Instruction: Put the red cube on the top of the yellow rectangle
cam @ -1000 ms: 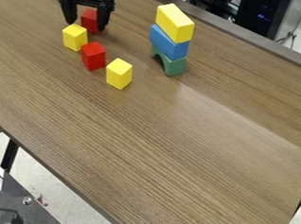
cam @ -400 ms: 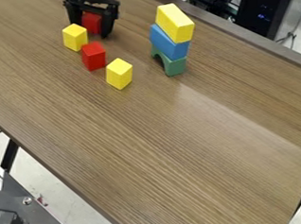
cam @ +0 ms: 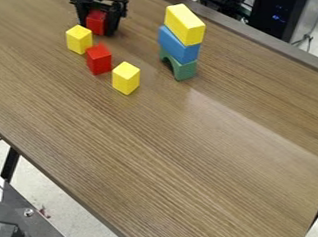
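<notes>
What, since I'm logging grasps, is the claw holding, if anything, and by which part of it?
The claw straddles the farther red cube at its sides; whether it actually grips cannot be told.

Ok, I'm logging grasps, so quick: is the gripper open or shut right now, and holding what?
Gripper: looks closed on the far red cube, jaws close against opposite sides; whether it's lifted can't be told.
</notes>
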`<action>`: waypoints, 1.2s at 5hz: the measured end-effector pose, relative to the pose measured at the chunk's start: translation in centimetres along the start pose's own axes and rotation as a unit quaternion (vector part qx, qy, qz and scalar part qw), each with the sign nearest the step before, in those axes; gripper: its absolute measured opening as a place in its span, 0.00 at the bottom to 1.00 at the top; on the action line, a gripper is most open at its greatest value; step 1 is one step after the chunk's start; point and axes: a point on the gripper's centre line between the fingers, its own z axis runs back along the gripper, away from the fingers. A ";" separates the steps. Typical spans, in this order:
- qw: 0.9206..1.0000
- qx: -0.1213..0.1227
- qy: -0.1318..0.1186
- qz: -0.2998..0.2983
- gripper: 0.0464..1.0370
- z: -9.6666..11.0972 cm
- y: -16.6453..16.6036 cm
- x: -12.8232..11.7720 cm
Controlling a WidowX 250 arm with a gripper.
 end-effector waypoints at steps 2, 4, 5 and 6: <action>1.000 -0.010 0.004 -0.007 0.56 0.2 -0.8 -0.6; 0.999 -0.050 -0.003 0.000 0.56 3.5 -3.8 -0.3; 0.998 -0.059 -0.017 0.001 0.56 5.2 -6.0 0.4; 0.998 -0.058 -0.018 0.015 0.56 5.9 -6.7 0.6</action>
